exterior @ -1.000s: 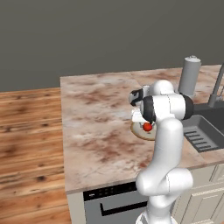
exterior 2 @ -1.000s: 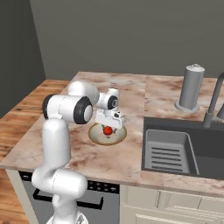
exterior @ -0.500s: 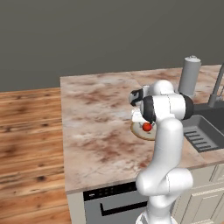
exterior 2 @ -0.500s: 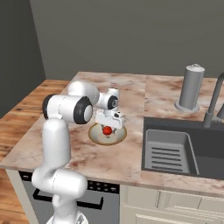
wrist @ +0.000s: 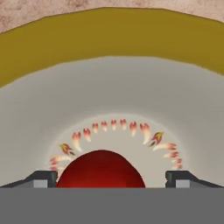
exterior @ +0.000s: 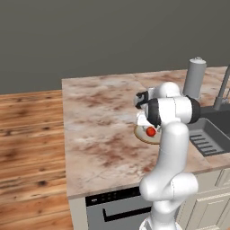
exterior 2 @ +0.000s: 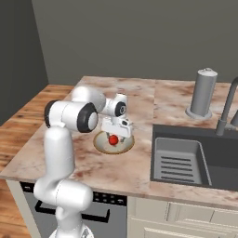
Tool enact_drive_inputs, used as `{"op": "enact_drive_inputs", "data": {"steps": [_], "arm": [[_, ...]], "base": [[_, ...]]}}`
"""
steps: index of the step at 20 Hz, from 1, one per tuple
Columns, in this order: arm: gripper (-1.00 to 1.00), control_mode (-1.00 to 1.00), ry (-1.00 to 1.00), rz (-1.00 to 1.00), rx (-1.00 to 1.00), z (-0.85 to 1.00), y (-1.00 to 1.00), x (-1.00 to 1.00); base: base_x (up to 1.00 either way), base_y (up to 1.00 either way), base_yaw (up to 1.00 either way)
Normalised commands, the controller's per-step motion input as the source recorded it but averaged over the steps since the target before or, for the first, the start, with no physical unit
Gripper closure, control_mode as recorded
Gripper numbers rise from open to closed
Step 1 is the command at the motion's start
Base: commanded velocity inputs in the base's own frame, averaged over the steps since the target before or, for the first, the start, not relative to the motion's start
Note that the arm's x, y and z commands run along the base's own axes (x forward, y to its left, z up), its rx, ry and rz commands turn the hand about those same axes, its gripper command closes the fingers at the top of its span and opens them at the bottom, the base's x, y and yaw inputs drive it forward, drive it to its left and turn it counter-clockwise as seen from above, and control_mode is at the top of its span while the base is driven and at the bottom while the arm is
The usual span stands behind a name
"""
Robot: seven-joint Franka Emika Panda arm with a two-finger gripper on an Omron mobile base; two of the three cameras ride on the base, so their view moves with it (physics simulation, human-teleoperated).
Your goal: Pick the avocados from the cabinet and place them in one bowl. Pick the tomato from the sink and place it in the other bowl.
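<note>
The tomato (exterior: 151,131) (exterior 2: 113,139) lies in the pale cream bowl (exterior: 139,135) (exterior 2: 99,142) with the tan-brown rim, on the marble counter left of the sink (exterior 2: 195,159). My gripper (exterior: 148,123) (exterior 2: 116,132) hangs straight over the bowl, pointing down. In the hand view the tomato (wrist: 100,169) sits low between the two spread fingertips, with a gap on its right side, and the gripper (wrist: 111,178) is open. The bowl's rim (wrist: 109,37) arcs across the top of that view. The avocados and the red bowl are out of view.
A tall grey canister (exterior: 195,78) (exterior 2: 203,93) stands at the back of the counter beside the curved faucet (exterior 2: 226,111). A ribbed rack (exterior 2: 176,162) lies in the sink. Below the counter's front edge is a dark oven front (exterior: 121,211). Wooden floor (exterior: 27,134) lies to the left.
</note>
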Motion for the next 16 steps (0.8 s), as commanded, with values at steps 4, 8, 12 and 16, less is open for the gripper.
{"op": "enact_drive_inputs", "data": {"steps": [4, 8, 12, 16], "arm": [[-1.0, -1.0, -0.08, 0.0, 0.0, 0.6, -0.19, -0.58], [-1.0, -1.0, -0.2, 0.0, 0.02, 0.72, -0.1, -0.59], [-1.0, -1.0, -0.22, 0.0, 0.03, 0.79, -0.01, -0.75], [-1.0, -1.0, -0.26, -0.05, 0.0, 0.73, 0.02, -0.87]], "base": [[0.0, 0.0, 0.0], [0.0, 0.0, 0.0], [0.0, 0.0, 0.0], [0.0, 0.0, 0.0]]}}
